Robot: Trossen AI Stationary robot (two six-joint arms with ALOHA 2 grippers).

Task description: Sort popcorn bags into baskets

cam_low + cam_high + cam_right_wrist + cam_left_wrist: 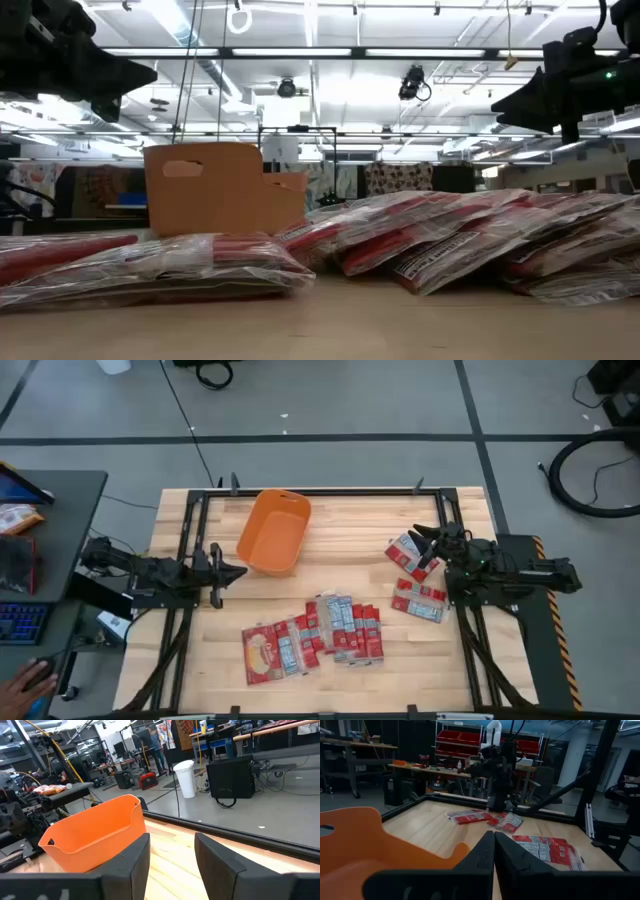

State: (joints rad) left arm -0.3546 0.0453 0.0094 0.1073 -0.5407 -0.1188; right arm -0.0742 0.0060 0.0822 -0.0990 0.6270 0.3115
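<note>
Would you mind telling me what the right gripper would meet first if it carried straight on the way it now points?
Most likely the orange basket. The open right gripper faces it across bare table, holding nothing; depth is uncertain.

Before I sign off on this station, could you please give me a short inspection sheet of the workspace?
Surface: wooden table, mostly bare.
Job's things: orange basket empty; popcorn bags overlapping at the front, a few more under the right arm.
Clutter: nothing seen on the table.
Grippers: left gripper shut, empty, beside the basket; right gripper open, empty, above the right-hand bags.
Cables: black loops on the floor.
Surroundings: side desk, a person's hand.
</note>
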